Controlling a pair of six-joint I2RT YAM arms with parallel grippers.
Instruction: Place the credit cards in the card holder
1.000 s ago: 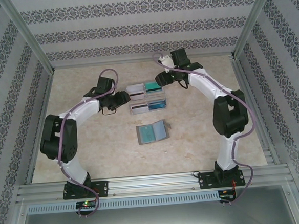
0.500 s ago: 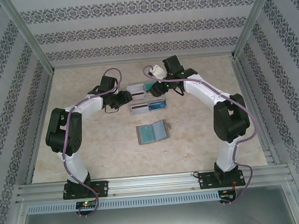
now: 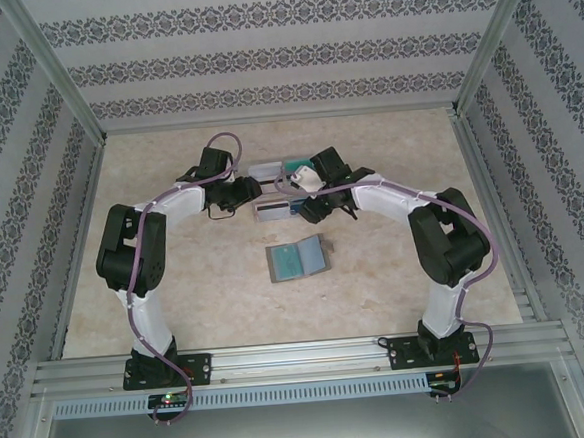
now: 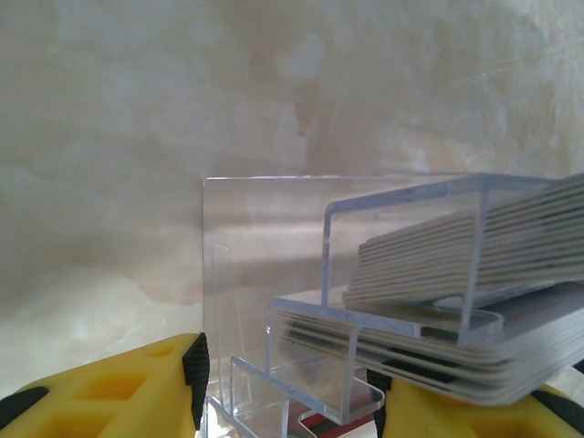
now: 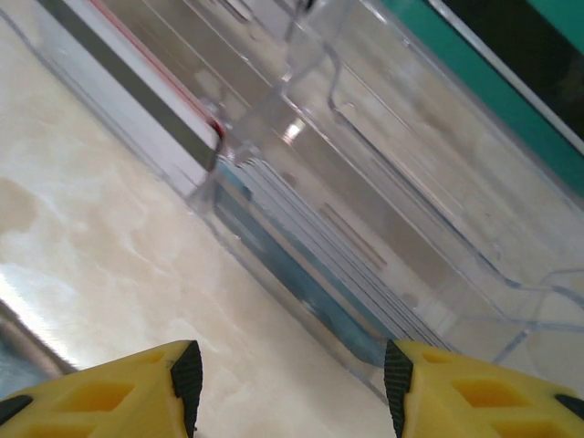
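Observation:
A clear four-part rack [image 3: 275,192] holds the credit cards: white-grey ones [image 3: 271,211] at the near left and teal ones [image 3: 295,166] at the back right. The card holder [image 3: 297,259] lies open on the table in front of the rack, pale blue-grey inside. My left gripper [image 3: 248,190] is at the rack's left end. It is open, and its fingers straddle a stepped corner of the rack [image 4: 301,365] under stacked white-grey cards [image 4: 456,265]. My right gripper [image 3: 314,209] hangs open over the rack's near right edge, above a stack of blue cards [image 5: 301,274].
Metal frame rails [image 3: 282,360] run along the near edge and up both sides, with patterned walls around the table. A teal card with a dark stripe [image 5: 493,100] lies in the compartment beyond the blue stack. Bare marble-patterned tabletop [image 5: 109,237] lies under the right gripper's left finger.
My right arm has swung left and towards the near side, from the rack's back right corner to its near right compartment. The left arm's elbow has risen and its gripper stays at the rack's left end.

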